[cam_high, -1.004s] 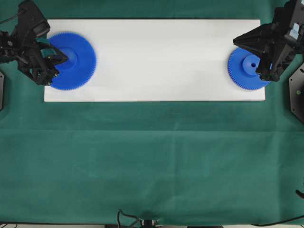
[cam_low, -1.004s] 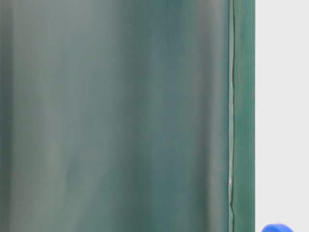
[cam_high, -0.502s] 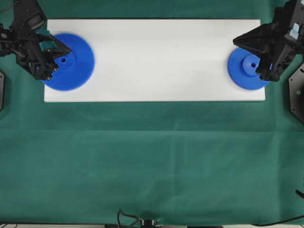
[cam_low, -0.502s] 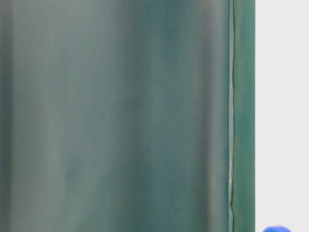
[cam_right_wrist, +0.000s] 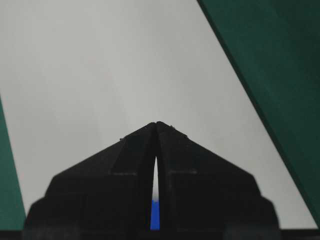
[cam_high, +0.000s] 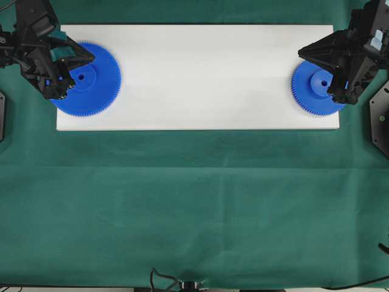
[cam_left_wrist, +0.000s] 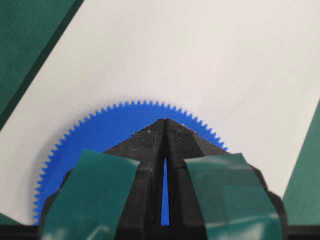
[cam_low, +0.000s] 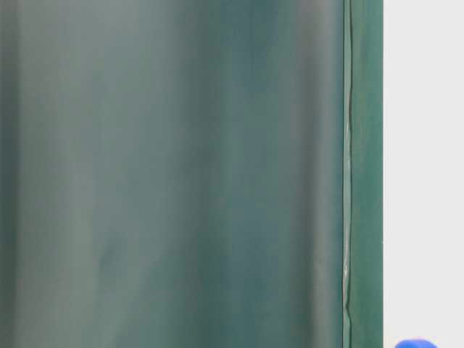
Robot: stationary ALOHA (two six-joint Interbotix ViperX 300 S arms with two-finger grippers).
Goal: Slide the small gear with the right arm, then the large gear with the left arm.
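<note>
The large gear (cam_high: 100, 85) lies flat at the left end of the white board (cam_high: 200, 73). My left gripper (cam_high: 92, 58), with teal patches, is shut with its pointed tip over the gear's upper right face. In the left wrist view the shut left gripper (cam_left_wrist: 165, 120) hangs over the large gear (cam_left_wrist: 100, 135), with the gear's teeth showing beyond the tip. The small gear (cam_high: 307, 91) lies at the board's right end. My all-black right gripper (cam_high: 299, 53) is shut just past that gear's upper left rim. In the right wrist view, blue of the small gear (cam_right_wrist: 155, 217) shows through the slit of the right gripper (cam_right_wrist: 156, 123).
Green cloth (cam_high: 194, 207) covers the table around the board. The board's long middle stretch between the two gears is bare white. A sliver of blue gear (cam_low: 415, 343) shows in the table-level view; which gear it is I cannot tell.
The large gear has slid slightly left. My left gripper has moved from over the hub toward the gear's upper right. The right arm and small gear have not moved.
</note>
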